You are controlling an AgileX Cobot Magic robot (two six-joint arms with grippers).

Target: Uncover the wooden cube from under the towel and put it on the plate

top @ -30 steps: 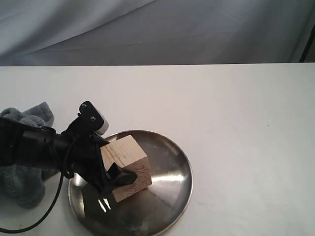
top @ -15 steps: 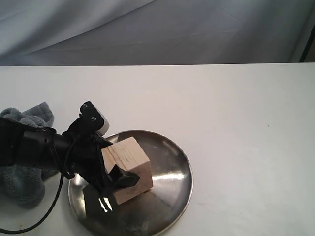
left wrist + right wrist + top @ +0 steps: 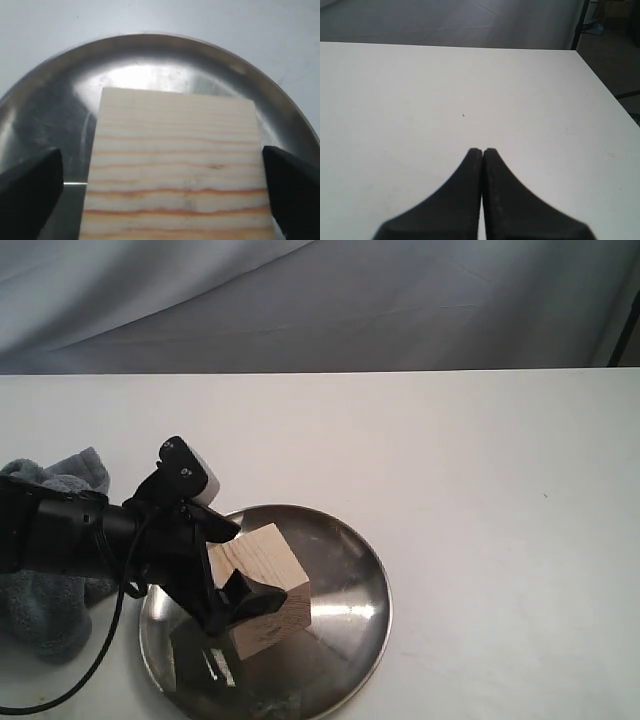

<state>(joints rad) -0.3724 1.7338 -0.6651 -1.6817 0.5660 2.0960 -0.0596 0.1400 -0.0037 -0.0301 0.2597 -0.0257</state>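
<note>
The wooden cube (image 3: 268,585) rests tilted inside the steel plate (image 3: 365,575), at its left half. My left gripper (image 3: 246,565) straddles the cube with its jaws open. In the left wrist view the cube (image 3: 175,160) fills the middle over the plate (image 3: 60,75); a strip of plate shows between one finger (image 3: 30,195) and the cube, while the other finger (image 3: 295,190) is right at the cube's edge. The grey-blue towel (image 3: 45,615) lies crumpled left of the plate, partly behind the arm. My right gripper (image 3: 482,151) is shut over bare table and does not show in the exterior view.
The white table (image 3: 450,470) runs back to a grey cloth backdrop (image 3: 320,300). A black cable (image 3: 95,665) hangs from the left arm. In the right wrist view, the table's edge and a dark stand (image 3: 581,22) are at the far corner.
The cube has sunk lower onto the plate, and the left gripper's jaws have spread apart from it. The right gripper's earlier state is not shown.
</note>
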